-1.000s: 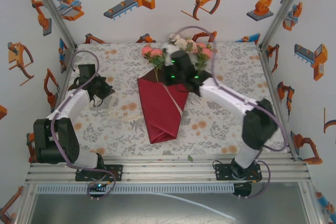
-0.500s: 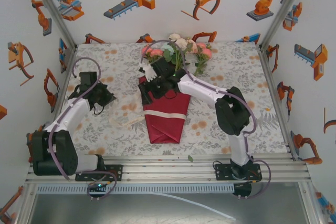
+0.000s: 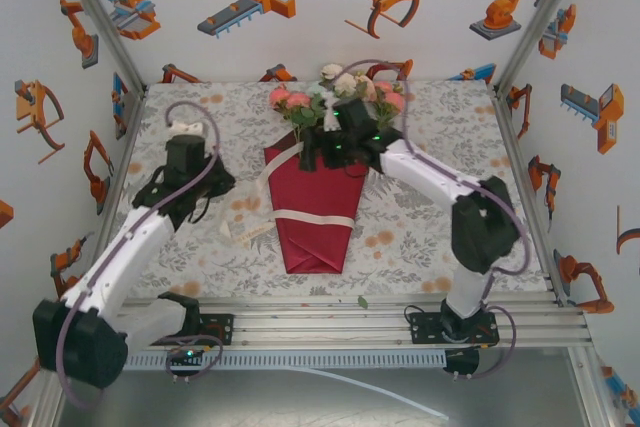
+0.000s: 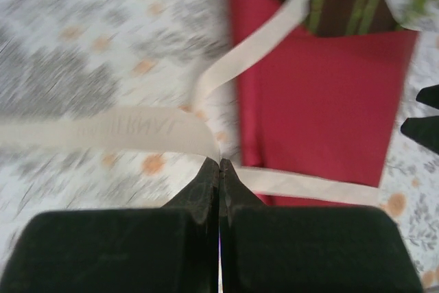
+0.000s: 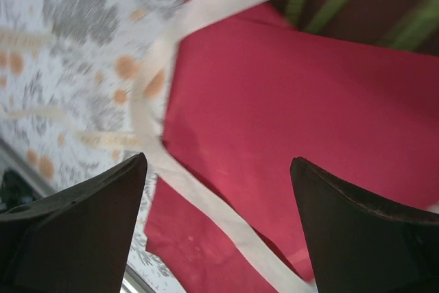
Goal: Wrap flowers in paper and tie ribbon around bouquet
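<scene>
Our left claw (image 4: 219, 162) is pressed together, and the strands of the ribbon (image 3: 315, 217) meet right at its tips, so we judge it is pinching the ribbon just left of the bouquet (image 3: 312, 197). Our right claw (image 5: 218, 197) is spread wide and holds nothing. It hovers over the upper part of the paper (image 5: 288, 114), near where the stems go in.

The bouquet lies mid-table, narrow end toward us, with the flowers (image 3: 340, 92) fanning out at the far end. The paper is folded into a cone around the stems. One band of ribbon crosses the cone low down, and another strand runs from the cone's mouth down its left side to the pinched point. We read this as the tying step: the left claw holds the ribbon at the side so the band cannot slide off, leaving the right claw free to take a strand. We see no knot yet.

A loose ribbon tail lies on the tablecloth (image 3: 430, 217) left of the cone, and a small leaf (image 3: 362, 301) lies by the near edge. The stems and blooms sit close behind the right claw and could be brushed. A strand also runs beneath it, and we think it could snag there.
</scene>
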You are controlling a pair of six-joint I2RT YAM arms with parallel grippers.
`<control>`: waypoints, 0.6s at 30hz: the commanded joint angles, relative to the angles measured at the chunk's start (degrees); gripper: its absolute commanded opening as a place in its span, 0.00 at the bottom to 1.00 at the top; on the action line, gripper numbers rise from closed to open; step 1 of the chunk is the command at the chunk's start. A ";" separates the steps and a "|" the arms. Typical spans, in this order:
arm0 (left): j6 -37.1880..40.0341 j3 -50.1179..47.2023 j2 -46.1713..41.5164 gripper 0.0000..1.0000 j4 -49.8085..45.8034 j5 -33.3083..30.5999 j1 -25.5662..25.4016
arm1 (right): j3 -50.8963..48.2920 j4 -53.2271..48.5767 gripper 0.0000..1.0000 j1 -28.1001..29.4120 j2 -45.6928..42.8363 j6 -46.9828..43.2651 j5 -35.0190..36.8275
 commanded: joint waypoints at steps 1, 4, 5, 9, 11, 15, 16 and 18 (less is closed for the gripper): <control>11.56 11.36 13.66 0.00 13.06 6.82 -6.89 | -7.60 2.30 0.77 -3.36 -9.48 6.41 10.96; 15.66 23.39 27.91 0.05 12.28 14.47 -15.43 | -15.74 2.19 0.77 -6.40 -17.33 8.49 15.75; 17.17 25.08 30.68 0.14 13.21 16.62 -18.19 | -18.11 2.08 0.78 -7.39 -19.96 8.96 17.08; 20.98 21.42 30.42 0.57 22.08 19.79 -21.79 | -23.92 1.48 0.78 -11.54 -26.84 7.39 17.66; 21.39 19.33 27.01 0.60 23.70 23.37 -19.69 | -24.17 1.44 0.78 -13.01 -27.47 4.34 16.55; 23.24 13.94 18.15 0.62 25.88 28.23 -15.02 | -19.95 1.62 0.77 -13.14 -22.91 -5.36 10.69; 23.47 12.08 15.58 0.62 26.30 27.41 -13.91 | -18.21 1.78 0.76 -13.05 -20.60 -7.97 7.02; 23.39 8.88 10.71 0.62 25.67 22.25 -11.92 | -14.23 1.03 0.75 -11.77 -15.34 -13.03 2.84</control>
